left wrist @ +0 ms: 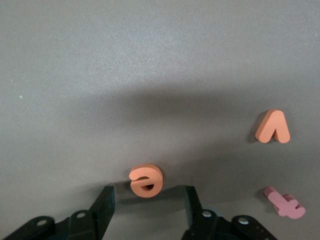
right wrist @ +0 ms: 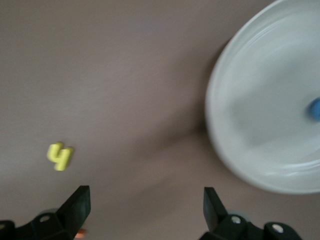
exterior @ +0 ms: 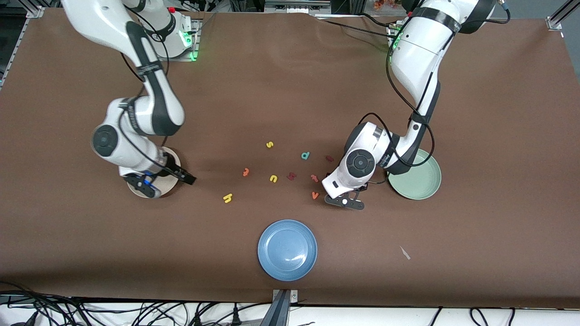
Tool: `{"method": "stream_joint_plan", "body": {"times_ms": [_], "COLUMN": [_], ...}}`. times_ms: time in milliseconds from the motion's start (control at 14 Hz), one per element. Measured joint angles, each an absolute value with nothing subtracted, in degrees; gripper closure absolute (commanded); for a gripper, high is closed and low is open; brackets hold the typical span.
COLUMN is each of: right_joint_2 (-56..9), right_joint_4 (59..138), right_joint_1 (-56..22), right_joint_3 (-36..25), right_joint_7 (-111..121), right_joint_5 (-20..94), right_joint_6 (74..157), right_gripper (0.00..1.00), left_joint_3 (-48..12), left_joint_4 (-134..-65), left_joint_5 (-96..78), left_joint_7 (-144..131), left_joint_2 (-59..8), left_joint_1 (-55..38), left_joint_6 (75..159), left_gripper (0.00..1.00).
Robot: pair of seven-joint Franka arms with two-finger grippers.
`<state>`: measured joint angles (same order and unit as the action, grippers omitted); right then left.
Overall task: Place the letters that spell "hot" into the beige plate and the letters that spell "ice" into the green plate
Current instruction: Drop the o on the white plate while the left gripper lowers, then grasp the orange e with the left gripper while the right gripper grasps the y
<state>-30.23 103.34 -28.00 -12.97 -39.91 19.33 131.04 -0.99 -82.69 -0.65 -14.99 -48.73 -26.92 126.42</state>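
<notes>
My left gripper (exterior: 346,201) (left wrist: 148,191) is open and low over the table. The orange e (left wrist: 146,180) lies flat between its fingertips, untouched. The green plate (exterior: 419,181) sits beside that arm. My right gripper (exterior: 165,180) (right wrist: 146,195) is wide open and holds nothing, at the rim of the beige plate (exterior: 168,184) (right wrist: 260,125). The blue o (right wrist: 315,109) lies in that plate. The yellow h (exterior: 227,198) (right wrist: 60,156) and the orange t (exterior: 245,171) lie on the table between the arms. A small dark red i (exterior: 329,158) lies close to the left arm.
A blue plate (exterior: 287,250) sits nearest the front camera. Loose letters lie mid-table: yellow s (exterior: 269,144), yellow u (exterior: 273,178), teal d (exterior: 305,155), a dark red letter (exterior: 291,175), pinkish t (exterior: 314,177) (left wrist: 285,202), orange v (exterior: 315,195) (left wrist: 272,127).
</notes>
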Motion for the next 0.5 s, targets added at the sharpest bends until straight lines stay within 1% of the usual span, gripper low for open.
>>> {"method": "stream_joint_plan", "body": {"times_ms": [143,286,429,500], "right_joint_2": [-35.23,-40.12,-43.12,-44.10], "right_joint_4": [97.85,92.32,88.99,88.09], "right_joint_1": [-30.87,-32.19,-32.26,-32.25], "right_joint_3": [-12.91,-12.92,-13.03,-13.08], "right_joint_7": [-49.15,-54.92,-57.19,-57.97], "right_joint_5": [19.32,19.31,19.31,19.31], "right_joint_6": [131.18,131.29,131.25,131.25], "right_gripper": [0.00,0.00,0.00,0.00], "left_joint_3": [-0.97,-0.97,-0.95,-0.94], "left_joint_4": [-82.69,-82.69,-82.69,-82.69], "left_joint_5": [-0.64,-0.64,-0.64,-0.64], "left_joint_7": [-14.99,-14.99,-14.99,-14.99], "left_joint_2": [-48.83,-48.84,-48.86,-48.89], "left_joint_1": [-26.93,-26.93,-26.93,-26.93], "left_joint_6": [126.76,127.01,127.55,128.19], "left_gripper": [0.47,0.52,0.55,0.60]}}
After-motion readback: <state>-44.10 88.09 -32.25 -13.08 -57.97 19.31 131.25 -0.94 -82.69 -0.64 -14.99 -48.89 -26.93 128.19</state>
